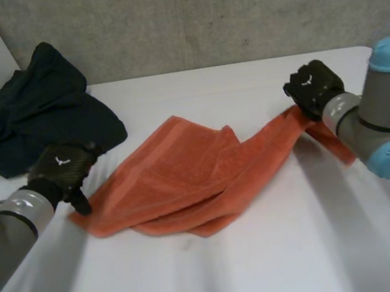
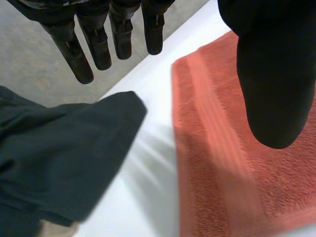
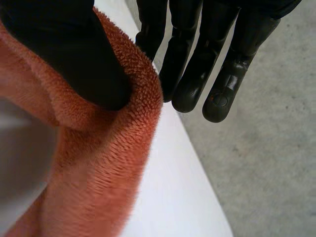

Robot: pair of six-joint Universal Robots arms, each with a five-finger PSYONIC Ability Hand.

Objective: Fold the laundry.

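An orange towel [image 1: 185, 176] lies crumpled and partly folded across the middle of the white table [image 1: 235, 278]. Its right end rises to my right hand [image 1: 314, 86]. There my thumb [image 3: 74, 54] presses the towel's edge [image 3: 98, 187] against the fingers [image 3: 222, 84], a pinch at the right corner. My left hand [image 1: 64, 168] hovers at the towel's left corner with straight fingers [image 2: 98, 44] and holds nothing. Its thumb [image 2: 276, 89] is over the towel [image 2: 217, 163], and its fingers reach toward the dark garment.
A dark navy garment [image 1: 37, 110] lies bunched at the table's back left, just beyond my left hand, and it shows under the fingers [image 2: 59, 158]. A grey wall stands behind the table. The table's far edge runs close by my right hand.
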